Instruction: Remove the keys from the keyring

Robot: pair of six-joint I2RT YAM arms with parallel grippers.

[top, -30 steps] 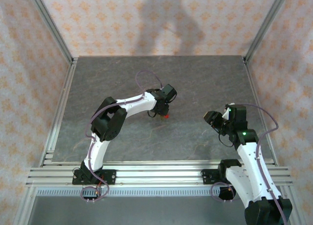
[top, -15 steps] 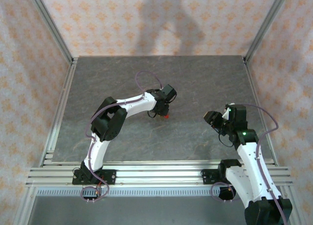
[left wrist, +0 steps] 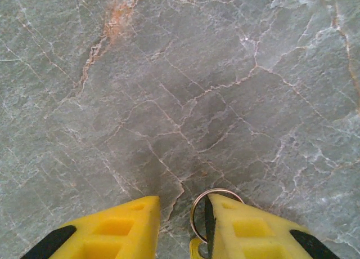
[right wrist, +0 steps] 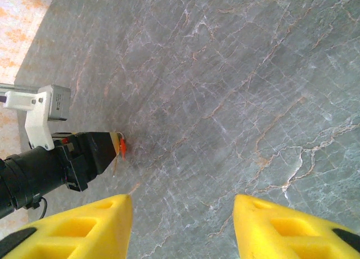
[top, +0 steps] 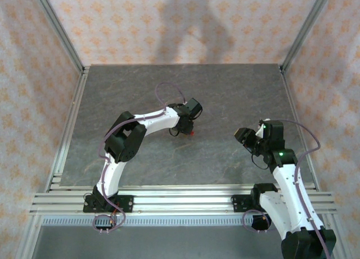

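Observation:
My left gripper (top: 188, 129) hovers mid-table, its yellow fingers apart with bare table showing through the gap (left wrist: 183, 205). The thin silvery ring of the keyring (left wrist: 198, 209) is looped over the tip of the right-hand finger (left wrist: 247, 225), not pinched between the pads. The red piece (top: 192, 133) hangs at that fingertip and also shows in the right wrist view (right wrist: 122, 148). Below it dangles a thin pale key (right wrist: 116, 164). My right gripper (top: 242, 136) stands open to the right, its fingers (right wrist: 84, 228) wide and empty, facing the left gripper.
The grey marbled tabletop (top: 169, 90) is bounded by aluminium rails (top: 67, 129) and patterned walls. A small yellow piece (left wrist: 197, 251) peeks out at the bottom edge between the left fingers.
The left wrist has edged slightly away from the camera, with the red piece staying at its fingertip. The right arm has not moved.

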